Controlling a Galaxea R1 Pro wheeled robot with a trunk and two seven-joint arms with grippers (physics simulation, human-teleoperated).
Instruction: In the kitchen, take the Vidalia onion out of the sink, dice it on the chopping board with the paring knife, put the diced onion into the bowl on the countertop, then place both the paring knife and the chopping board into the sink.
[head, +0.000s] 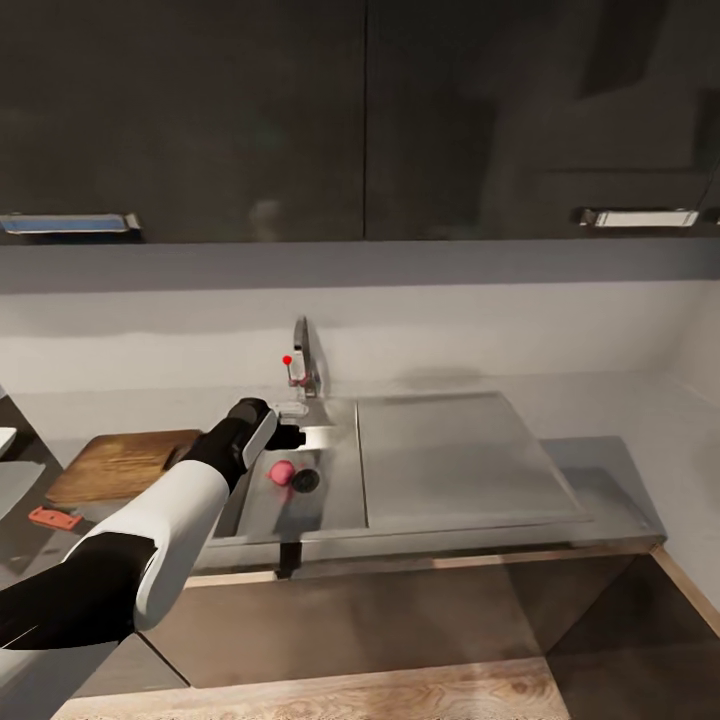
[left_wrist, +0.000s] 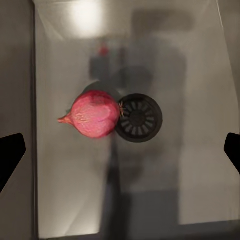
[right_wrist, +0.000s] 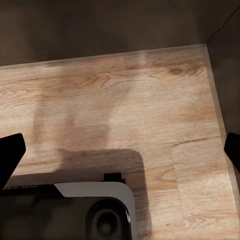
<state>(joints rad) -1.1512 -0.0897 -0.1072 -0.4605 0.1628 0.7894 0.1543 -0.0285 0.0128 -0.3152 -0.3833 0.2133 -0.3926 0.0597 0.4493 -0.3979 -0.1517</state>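
Observation:
The pink-red Vidalia onion (head: 281, 472) lies on the floor of the sink (head: 335, 497), touching the round black drain (head: 305, 481). My left gripper (head: 290, 436) hangs open above the basin, just behind the onion. In the left wrist view the onion (left_wrist: 95, 114) sits apart from and between the wide-apart fingertips (left_wrist: 10, 156). The chopping board (head: 125, 463) lies on the countertop (head: 600, 470) left of the sink, with the paring knife (head: 55, 518) in front of it. A white sliver (head: 5, 440) at the far left looks like the bowl's corner. My right gripper (right_wrist: 120, 150) is open over wooden floor.
The chrome tap (head: 303, 365) with a red dot stands behind the basin, close to my left gripper. A flat drainboard (head: 450, 460) lies right of the basin. Dark wall cabinets (head: 360, 120) hang overhead. The robot's base (right_wrist: 100, 212) is below the right gripper.

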